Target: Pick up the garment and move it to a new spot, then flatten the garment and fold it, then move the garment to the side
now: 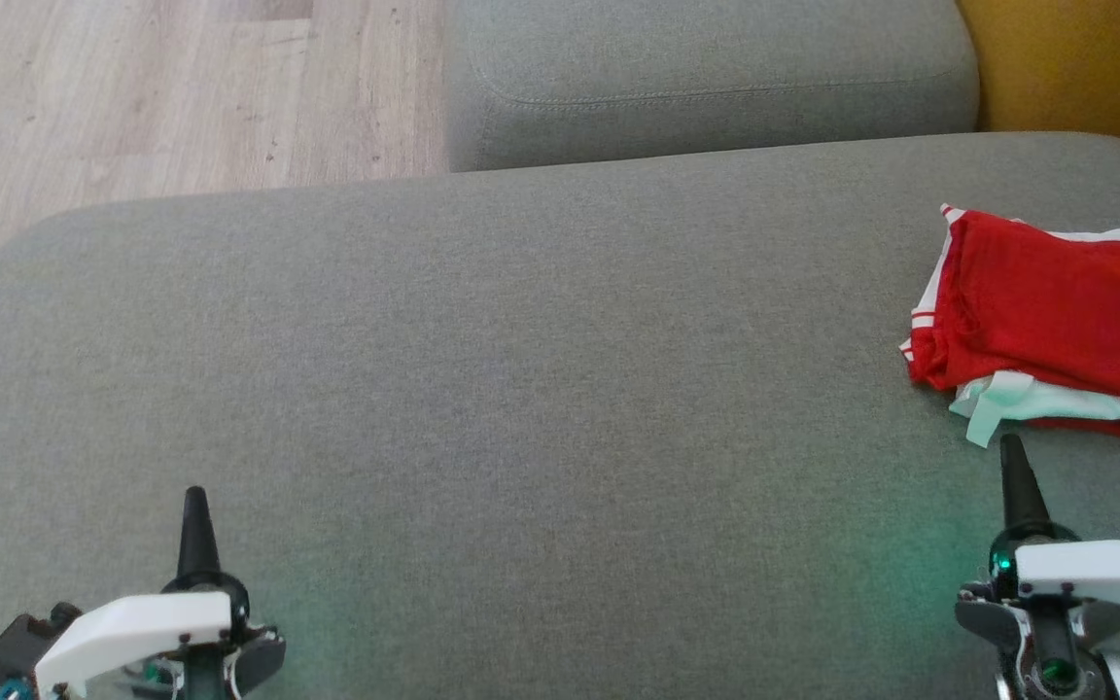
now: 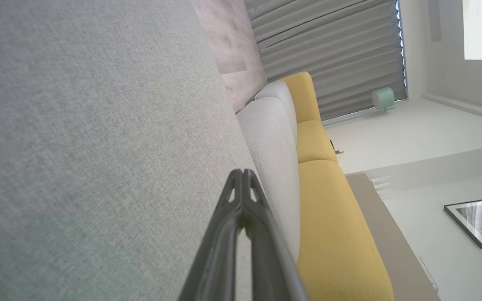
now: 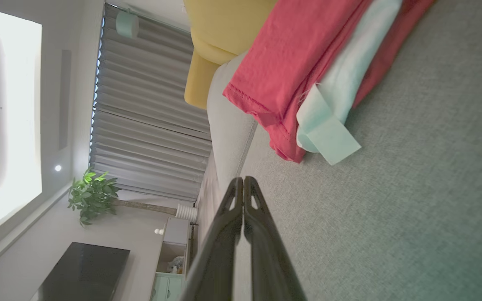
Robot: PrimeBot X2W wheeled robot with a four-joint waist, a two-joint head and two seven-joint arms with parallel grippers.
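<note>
The garment (image 1: pixel 1046 301) is red with white trim, folded in a loose bundle at the right edge of the grey cushion (image 1: pixel 482 389); in the right wrist view the garment (image 3: pixel 303 62) lies ahead and to the right of my fingers. My right gripper (image 1: pixel 1011 449) is shut and empty, its tip just short of the garment's white flap. Far to the left, near the cushion's front edge, my left gripper (image 1: pixel 195 501) is shut on nothing. The left wrist view has the left gripper (image 2: pixel 242 173) closed above bare grey fabric.
A second grey cushion (image 1: pixel 706 78) lies beyond the first one. Yellow upholstery (image 1: pixel 1085 58) rises at the back right. Wooden floor (image 1: pixel 161 87) runs at the back left. Broad bare cushion surface spreads between the two grippers.
</note>
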